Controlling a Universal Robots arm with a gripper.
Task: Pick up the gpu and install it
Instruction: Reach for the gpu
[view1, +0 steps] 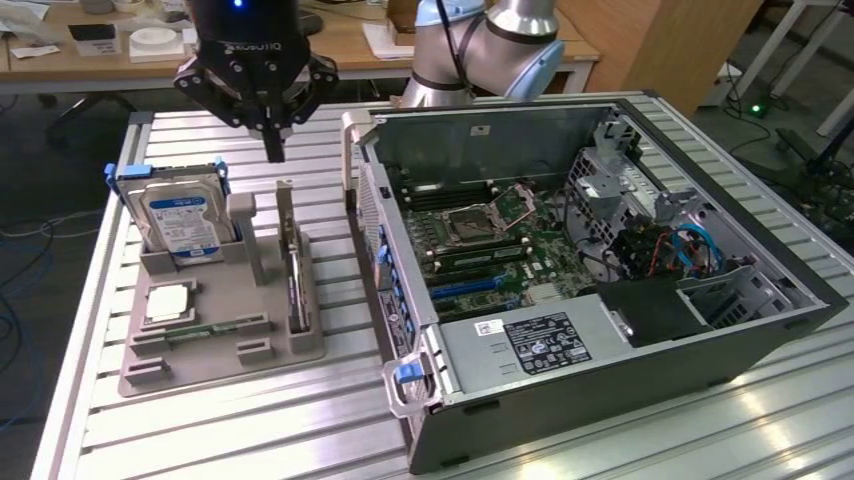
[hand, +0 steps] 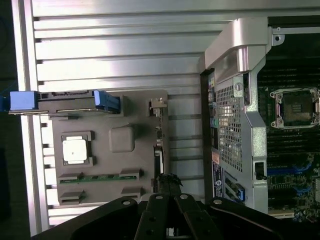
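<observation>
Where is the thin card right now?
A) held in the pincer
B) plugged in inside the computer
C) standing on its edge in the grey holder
C: the thin card stands on edge in the grey holder, while the shut pincer hangs above it holding nothing.

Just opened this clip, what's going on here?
A single robot arm is working on a gpu install. Its gripper, shut and empty, hovers above the gpu, which stands on edge in its slot on the grey holder tray and has not yet been picked up. The open computer case lies beside the tray, on the exterior view's right.
</observation>
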